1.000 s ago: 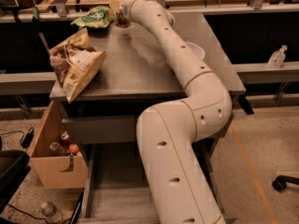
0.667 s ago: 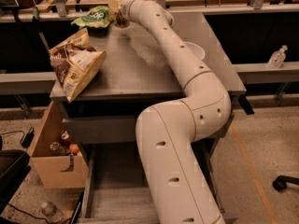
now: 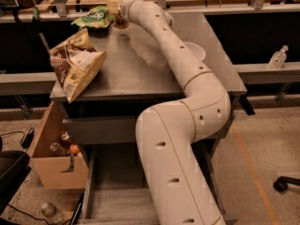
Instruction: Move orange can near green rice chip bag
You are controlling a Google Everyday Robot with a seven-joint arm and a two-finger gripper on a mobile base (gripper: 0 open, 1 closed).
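The orange can (image 3: 121,20) stands upright at the far left of the grey table (image 3: 122,69), just right of the green rice chip bag (image 3: 93,18). The bag lies flat at the table's far left corner, and the can is very close to its right edge. My gripper (image 3: 117,9) is at the end of the long white arm, which reaches across the table to the far edge. It sits at the can, covering the can's upper part. The can's lower part shows below the gripper.
A large brown and white chip bag (image 3: 74,67) lies at the table's left front edge. A white bowl (image 3: 196,50) sits at the right, partly behind my arm. A cardboard box (image 3: 49,165) with bottles stands on the floor at the left. An open drawer (image 3: 112,191) is below the table.
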